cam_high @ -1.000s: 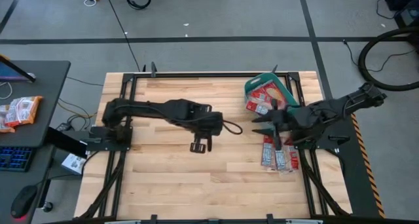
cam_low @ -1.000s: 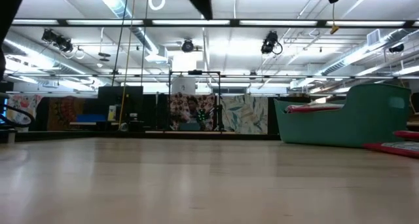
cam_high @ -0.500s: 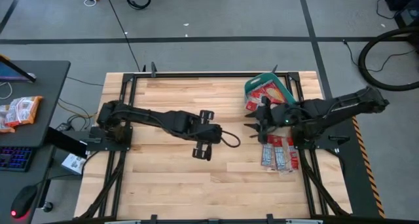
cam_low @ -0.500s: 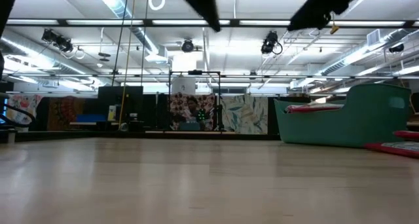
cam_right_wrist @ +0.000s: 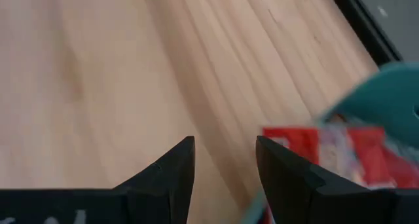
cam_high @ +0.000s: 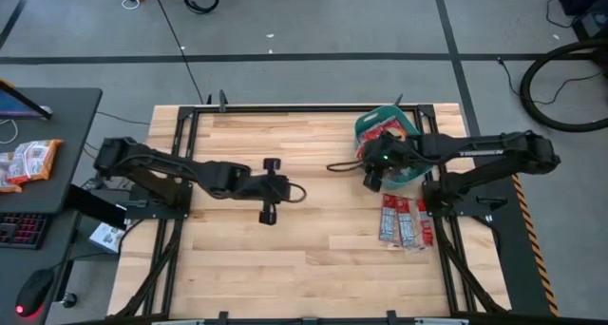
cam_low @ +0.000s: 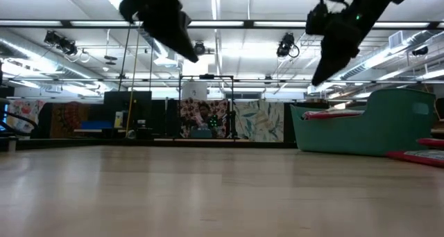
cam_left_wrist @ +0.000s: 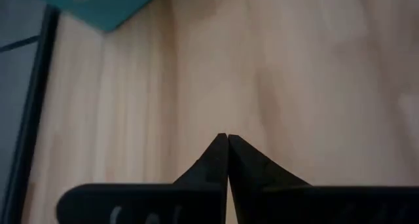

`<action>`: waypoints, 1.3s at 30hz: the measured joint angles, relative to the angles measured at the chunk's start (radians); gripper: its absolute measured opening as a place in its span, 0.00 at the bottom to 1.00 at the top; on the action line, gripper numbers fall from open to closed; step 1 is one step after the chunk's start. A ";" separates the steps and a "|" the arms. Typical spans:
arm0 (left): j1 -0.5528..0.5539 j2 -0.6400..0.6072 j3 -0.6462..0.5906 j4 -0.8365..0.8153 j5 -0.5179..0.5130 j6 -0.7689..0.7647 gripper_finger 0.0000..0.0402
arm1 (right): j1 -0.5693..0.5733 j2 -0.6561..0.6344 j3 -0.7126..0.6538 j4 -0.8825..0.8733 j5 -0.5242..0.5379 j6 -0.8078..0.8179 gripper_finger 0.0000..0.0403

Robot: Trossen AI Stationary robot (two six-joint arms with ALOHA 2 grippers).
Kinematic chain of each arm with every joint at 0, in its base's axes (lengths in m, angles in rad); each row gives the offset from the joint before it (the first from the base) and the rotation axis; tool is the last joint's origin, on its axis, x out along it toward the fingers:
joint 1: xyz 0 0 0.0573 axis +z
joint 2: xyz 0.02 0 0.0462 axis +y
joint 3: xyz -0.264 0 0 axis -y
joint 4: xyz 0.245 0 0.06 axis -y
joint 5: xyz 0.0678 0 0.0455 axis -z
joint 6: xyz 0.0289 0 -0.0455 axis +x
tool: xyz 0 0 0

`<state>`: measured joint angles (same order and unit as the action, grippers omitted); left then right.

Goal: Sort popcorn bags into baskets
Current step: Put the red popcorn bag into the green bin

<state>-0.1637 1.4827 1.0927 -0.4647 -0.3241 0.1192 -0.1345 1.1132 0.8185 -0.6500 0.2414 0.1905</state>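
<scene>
My right gripper [cam_high: 370, 181], fingers narrowly parted and empty, hovers at the basket's [cam_high: 414, 135] seven o'clock edge. My left gripper [cam_left_wrist: 227, 140] waits, pinched closed, mid-table. Risk: the right gripper may snag the rim or scatter the bags [cam_high: 404, 220] lying loose at five o'clock.

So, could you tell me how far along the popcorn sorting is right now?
Partly done: some red popcorn bags already lie in the teal basket. Nothing is in hand: the right pincer is open and empty beside the basket, and the left pincer is shut and empty over bare wood. Left: the bags on the table by the right arm's base.
</scene>
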 joint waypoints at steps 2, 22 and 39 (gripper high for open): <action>0.016 -0.041 -0.075 0.061 -0.014 0.025 0.02 | -0.041 0.024 0.000 -0.032 0.003 -0.004 0.42; 0.138 -0.367 -0.447 0.431 0.018 0.128 0.02 | -0.454 0.261 0.099 -0.118 0.086 0.019 0.42; 0.124 -0.364 -0.448 0.563 0.250 0.002 0.02 | 0.010 0.245 0.233 -0.178 -0.086 0.423 0.42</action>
<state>-0.0393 1.1183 0.6449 0.0982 -0.0739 0.1210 -0.1247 1.3586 1.0515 -0.8277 0.1555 0.6139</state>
